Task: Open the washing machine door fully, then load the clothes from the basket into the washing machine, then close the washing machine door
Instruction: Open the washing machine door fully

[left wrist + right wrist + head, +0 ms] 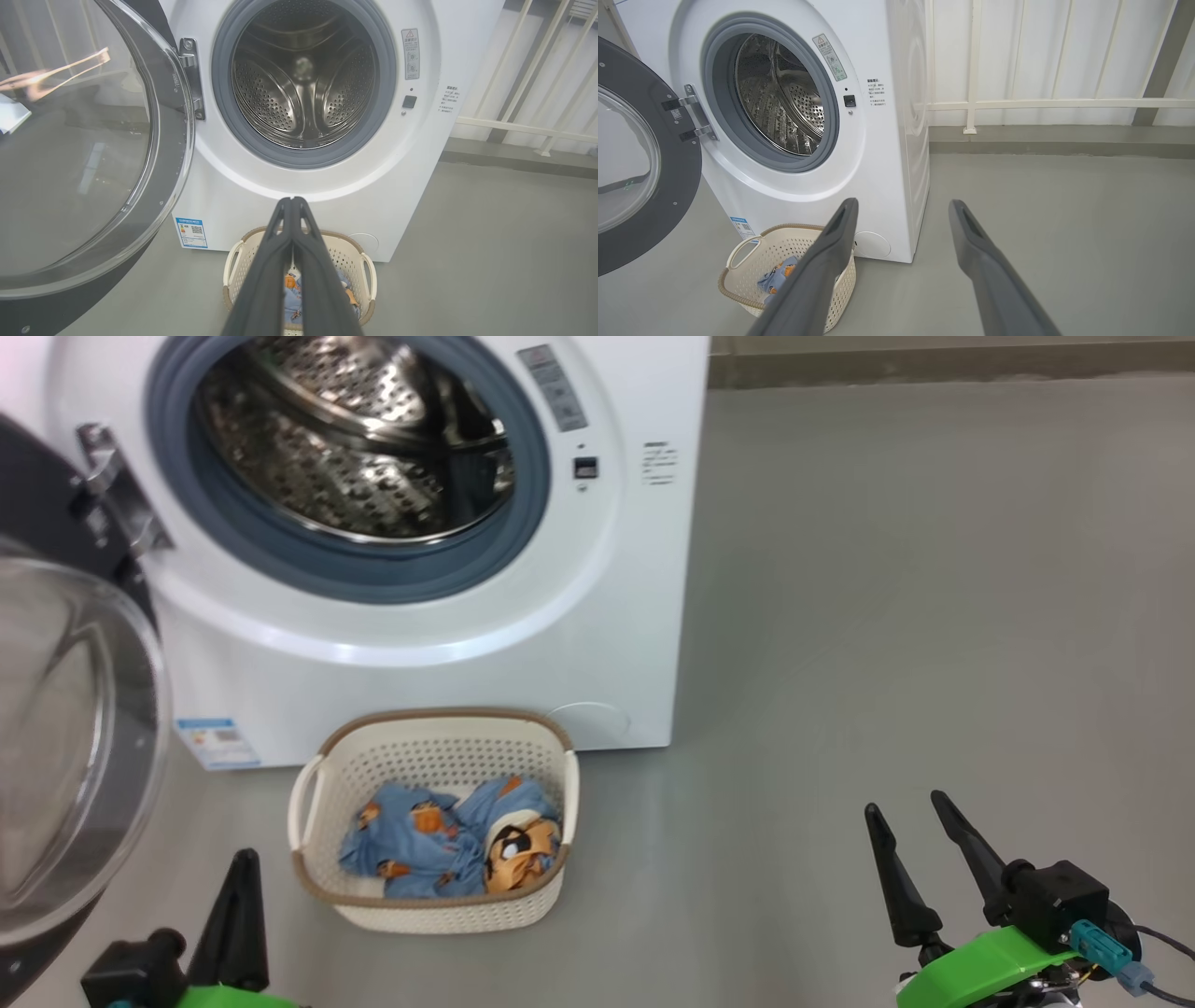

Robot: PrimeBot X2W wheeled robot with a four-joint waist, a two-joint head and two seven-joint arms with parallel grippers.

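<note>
Plainly, in the head view the washing machine (597,644) stands ahead on the grey floor (887,616), its steel drum (355,448) bare inside the grey-blue gasket (308,569). The washing machine door (56,756) hangs swung out at the left. The basket (439,716) sits on the floor just in front of the machine, holding blue and orange clothes (420,845). The left gripper (245,859) shows at the lower left, fingers pressed together and empty. The right gripper (904,803) is at the lower right, fingers spread and empty, well apart from the basket.

In the left wrist view the joined fingers point toward the machine's front, above the basket.

In the right wrist view the two fingers stand wide apart. One crosses the basket's near edge in the picture, and a white railing (1064,103) runs behind.
</note>
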